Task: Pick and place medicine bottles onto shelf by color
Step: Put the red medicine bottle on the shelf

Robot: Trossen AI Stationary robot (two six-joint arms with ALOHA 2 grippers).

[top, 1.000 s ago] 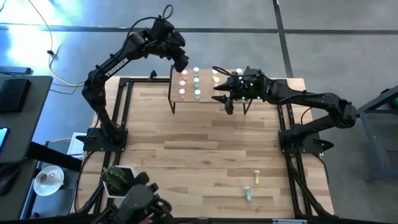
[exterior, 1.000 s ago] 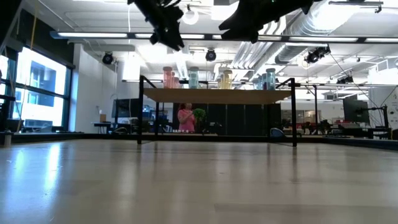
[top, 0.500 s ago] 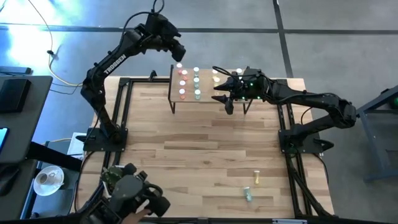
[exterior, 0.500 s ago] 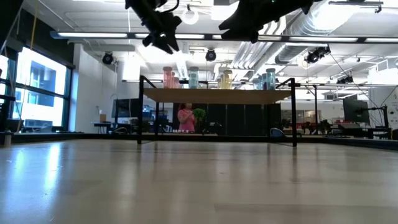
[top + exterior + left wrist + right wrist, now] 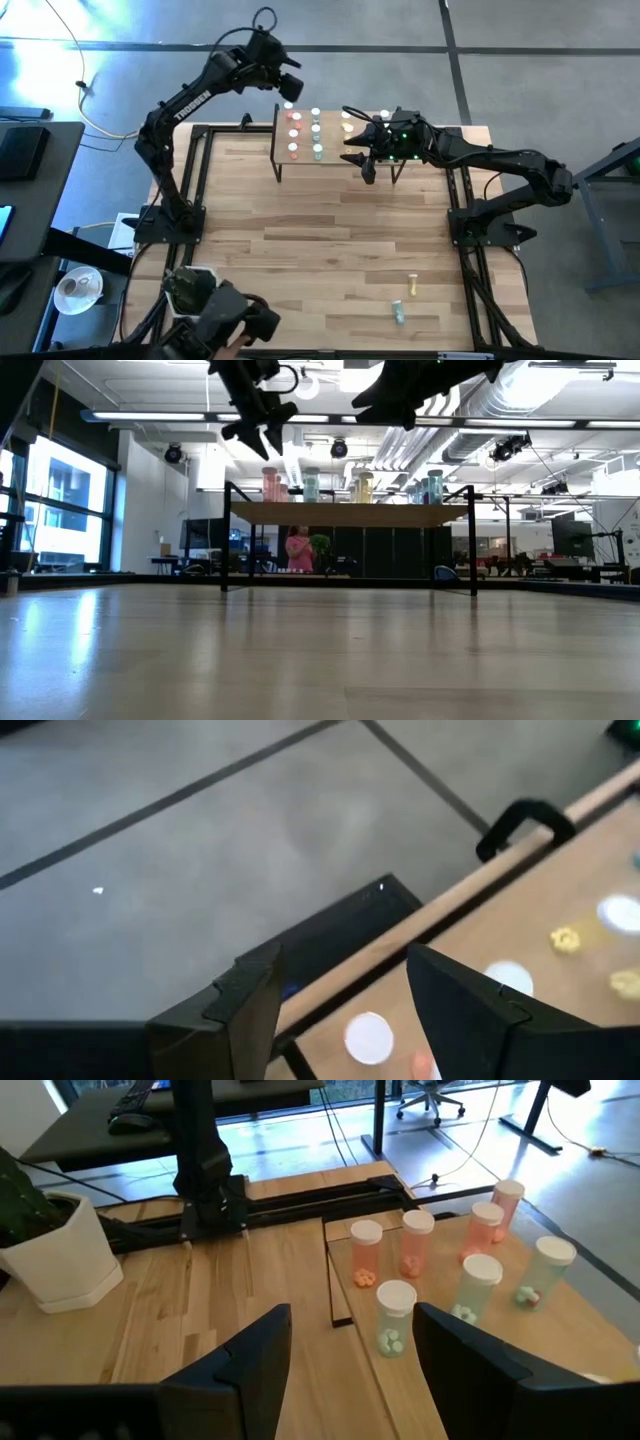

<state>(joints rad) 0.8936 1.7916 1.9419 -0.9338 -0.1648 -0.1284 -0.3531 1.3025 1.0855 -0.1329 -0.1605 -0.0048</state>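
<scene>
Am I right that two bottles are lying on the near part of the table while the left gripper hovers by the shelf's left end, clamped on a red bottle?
Not quite: the left gripper holds nothing; the left wrist view shows its fingers apart with only bottle caps far below. The rest holds: in the high view two bottles lie on the table's near part, and that gripper hovers by the shelf's left end.

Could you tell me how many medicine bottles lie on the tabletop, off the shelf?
2: a yellow bottle and a green bottle close together, on the right arm's side; none seem hidden.
</scene>
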